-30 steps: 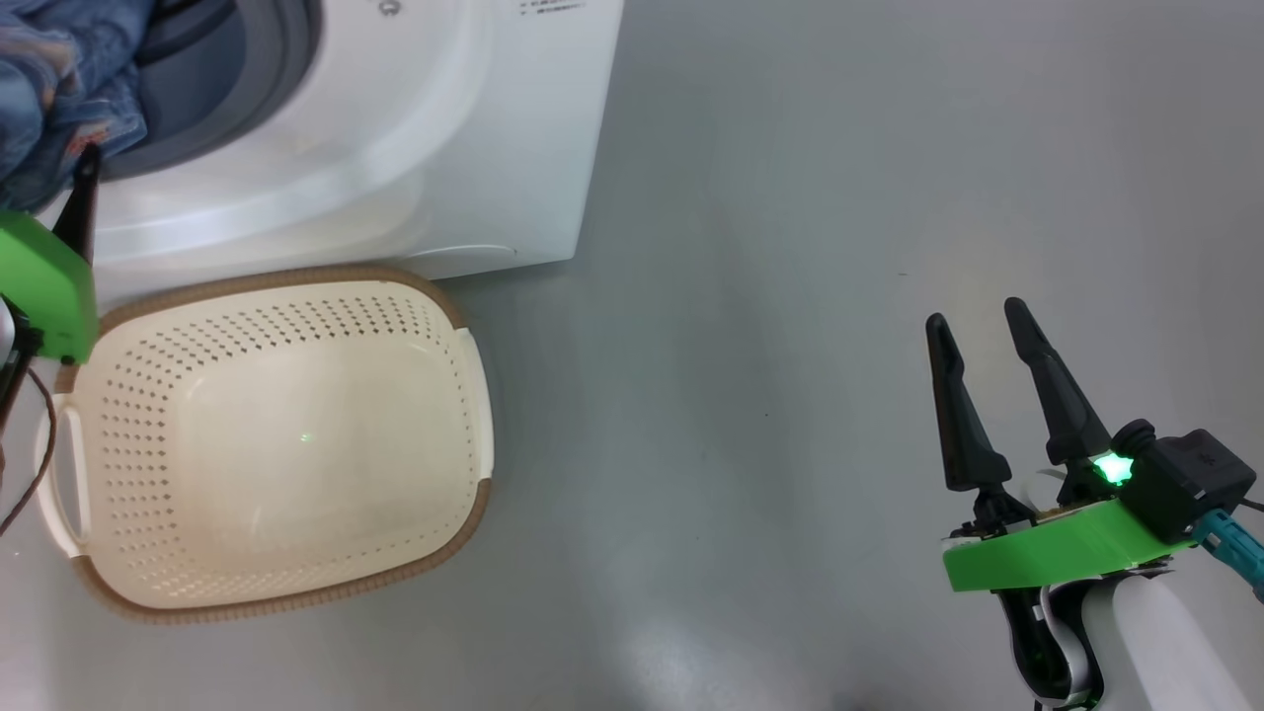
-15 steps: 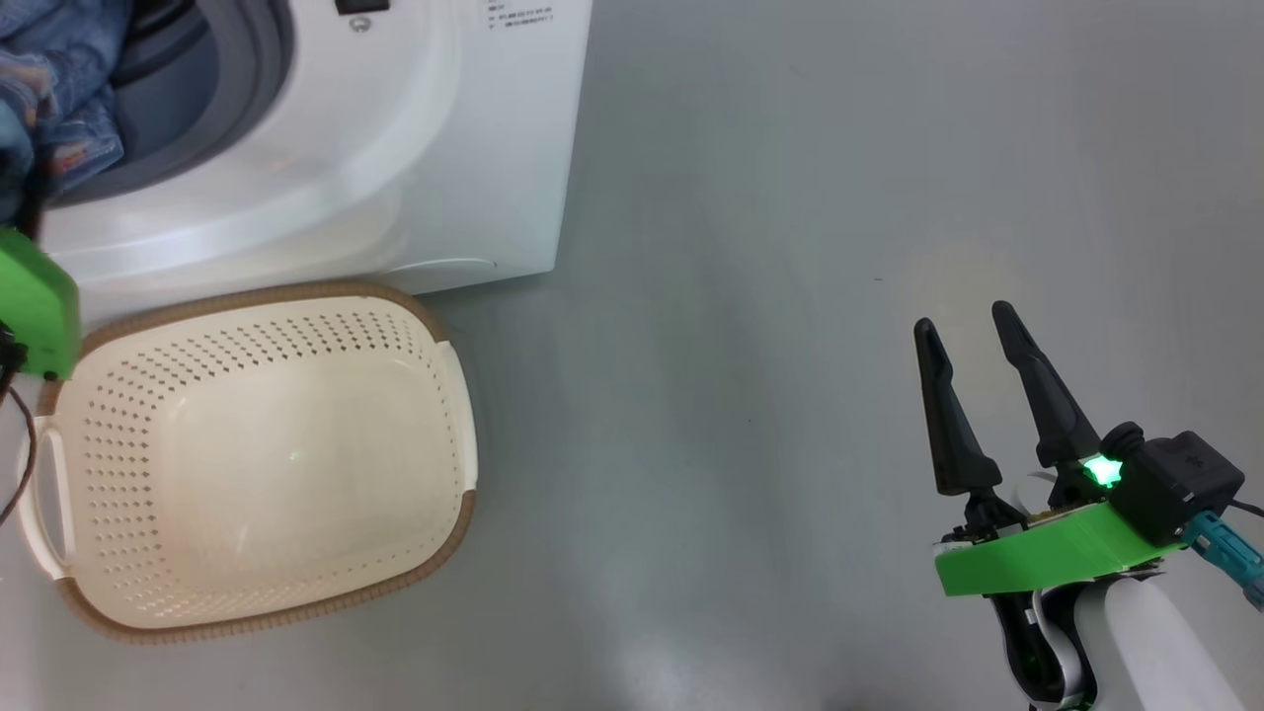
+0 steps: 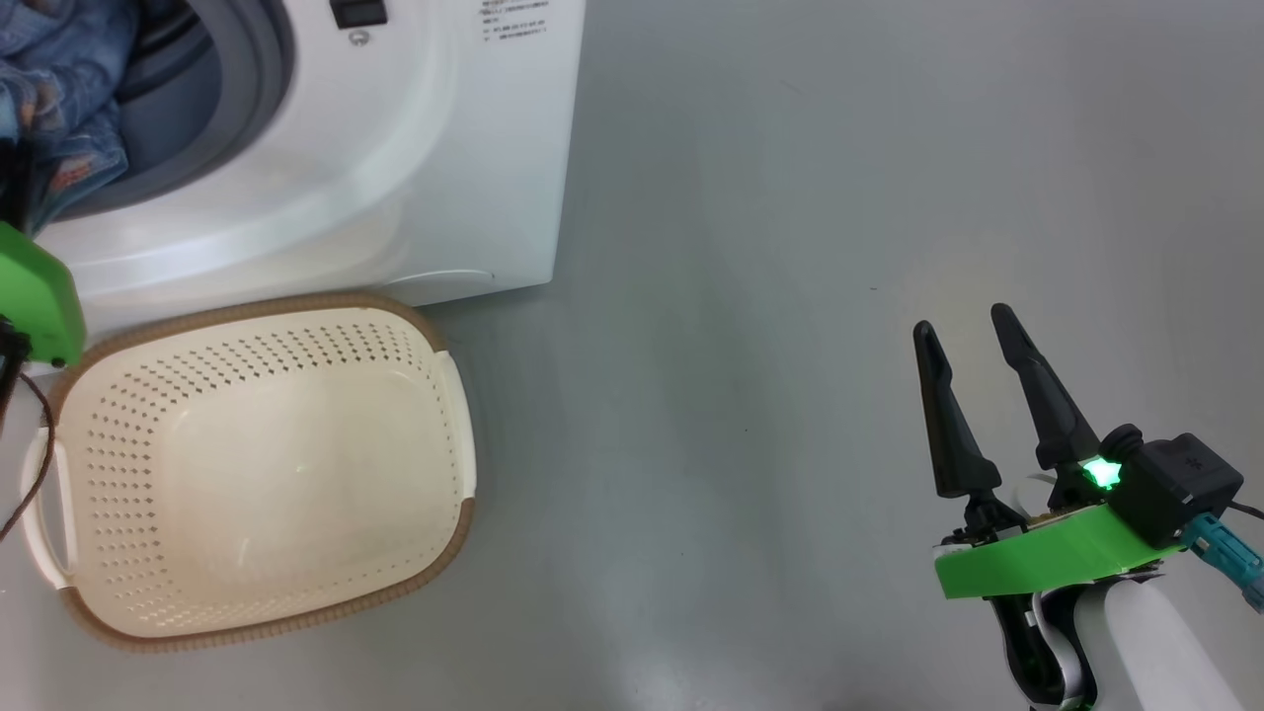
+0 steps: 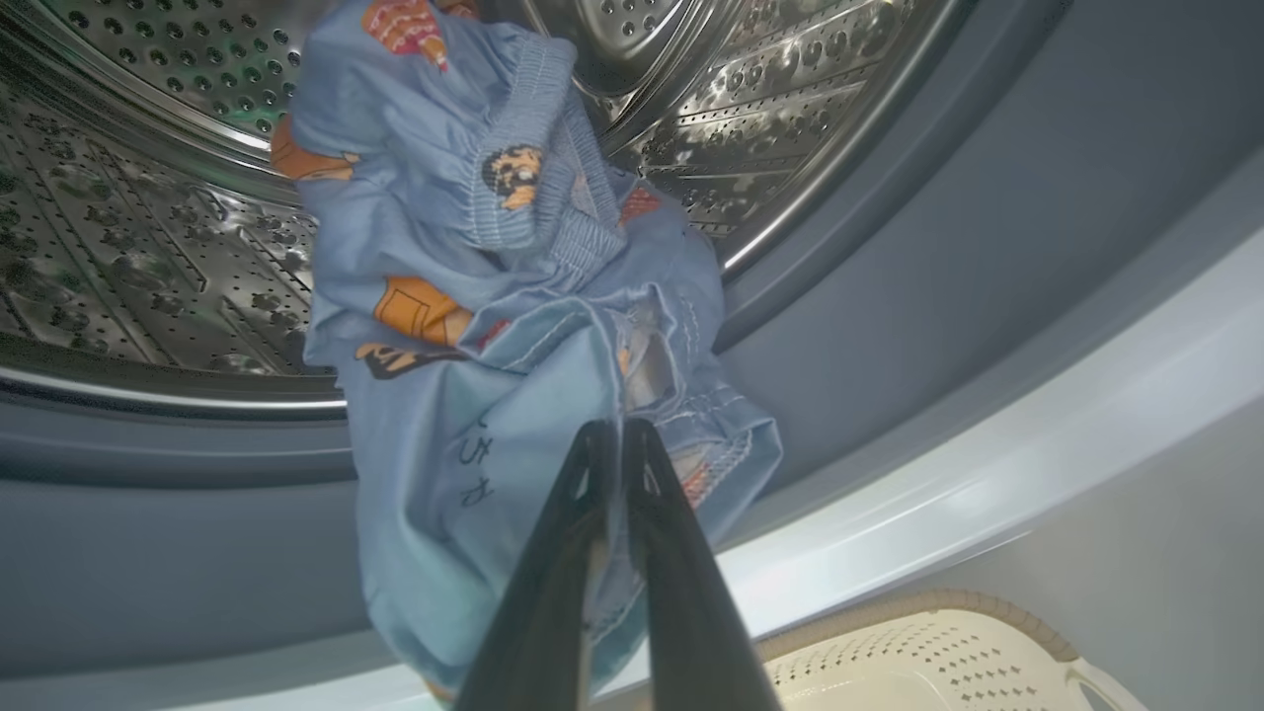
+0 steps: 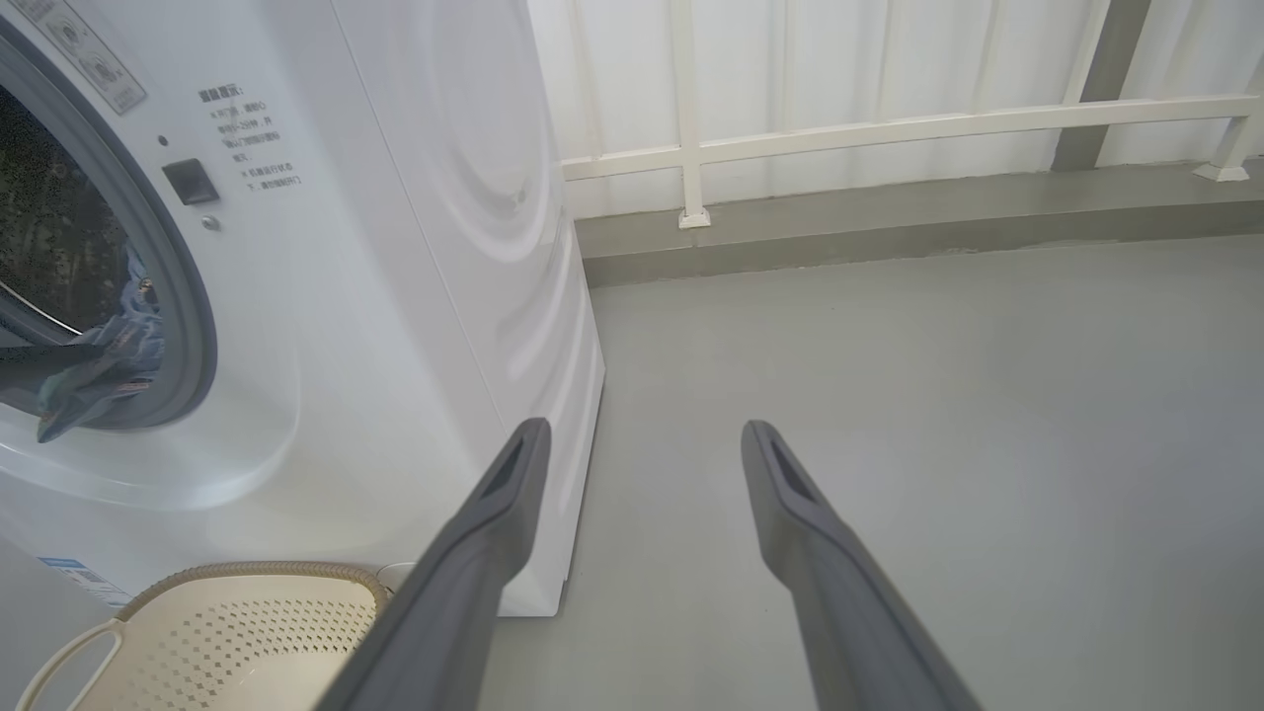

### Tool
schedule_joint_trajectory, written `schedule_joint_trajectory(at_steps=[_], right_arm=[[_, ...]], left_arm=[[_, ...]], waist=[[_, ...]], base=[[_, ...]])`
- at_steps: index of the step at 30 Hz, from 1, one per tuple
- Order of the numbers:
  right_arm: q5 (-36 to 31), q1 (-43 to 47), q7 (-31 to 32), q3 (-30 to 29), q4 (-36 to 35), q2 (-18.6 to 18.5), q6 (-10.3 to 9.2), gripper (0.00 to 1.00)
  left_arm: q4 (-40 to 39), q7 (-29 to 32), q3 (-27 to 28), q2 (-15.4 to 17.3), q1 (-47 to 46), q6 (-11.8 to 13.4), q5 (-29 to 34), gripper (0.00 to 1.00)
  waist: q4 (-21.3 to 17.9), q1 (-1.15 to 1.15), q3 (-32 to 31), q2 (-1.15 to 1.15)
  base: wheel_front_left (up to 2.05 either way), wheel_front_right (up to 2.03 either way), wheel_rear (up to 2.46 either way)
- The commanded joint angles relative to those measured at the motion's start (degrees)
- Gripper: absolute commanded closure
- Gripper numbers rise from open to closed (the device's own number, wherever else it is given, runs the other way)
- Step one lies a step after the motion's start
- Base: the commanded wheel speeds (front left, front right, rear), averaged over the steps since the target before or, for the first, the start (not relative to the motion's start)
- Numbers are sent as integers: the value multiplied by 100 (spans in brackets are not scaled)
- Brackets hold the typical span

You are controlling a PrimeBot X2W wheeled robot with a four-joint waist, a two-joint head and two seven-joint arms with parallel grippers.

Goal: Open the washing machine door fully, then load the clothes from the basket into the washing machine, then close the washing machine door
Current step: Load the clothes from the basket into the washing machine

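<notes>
The washing machine (image 3: 395, 148) stands with its mouth uncovered, and the trouble lies at that mouth. The basket (image 3: 257, 474) sits on the floor (image 3: 790, 296) right against the machine's front, below the mouth, and is bare inside, so loading looks close to finished.

The clothes (image 4: 474, 296), a light blue bundle with orange prints, are only half inside the machine. The upper part leans on the steel drum (image 4: 118, 247), while the lower part drapes out over the grey seal (image 4: 938, 296) and hangs down the machine's front.

The left pincer (image 4: 619, 430), at the machine's mouth, is closed tight on a thin fold near the hem. The right pincer (image 3: 963, 323), well out from the machine's right side over the floor, has its fingers spread wide and carries nothing.

- **Falling out:** if the fold were let go here, the hanging weight would likely drag the bundle back into the basket or onto the floor.
- **Slipping:** the pinch is shallow, so a quick shove inward could pull the cloth free of it.
- **Snagging:** a low push could catch the fingers on the seal.
- **Trapped fabric:** any hem left across the seal would be caught by the door and stop it latching.
</notes>
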Motion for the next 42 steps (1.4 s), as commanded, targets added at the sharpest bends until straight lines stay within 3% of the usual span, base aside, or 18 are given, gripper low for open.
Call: schedule_joint_trajectory(at_steps=[1, 14, 27, 42], right_arm=[[11, 81, -46, 120, -151, -38, 25, 0], [64, 59, -46, 305, -163, 48, 25, 0], [151, 16, -46, 437, -212, 151, 25, 0], [128, -122, -46, 406, -205, 209, 25, 0]], left_arm=[[-55, -56, 140, 258, -202, 34, -58, 100], [-24, 291, 388, 267, -453, 11, -563, 100], [-13, 215, 681, 673, -943, 133, -915, 100], [-192, -263, 920, 566, -1223, 128, -1166, 100]], waist=[[-9, 0, -3, 0], [-361, 0, 168, 0], [-807, 0, 504, 0], [-664, 0, 611, 0]], base=[[0, 0, 0], [0, 0, 0], [0, 0, 0], [0, 0, 0]])
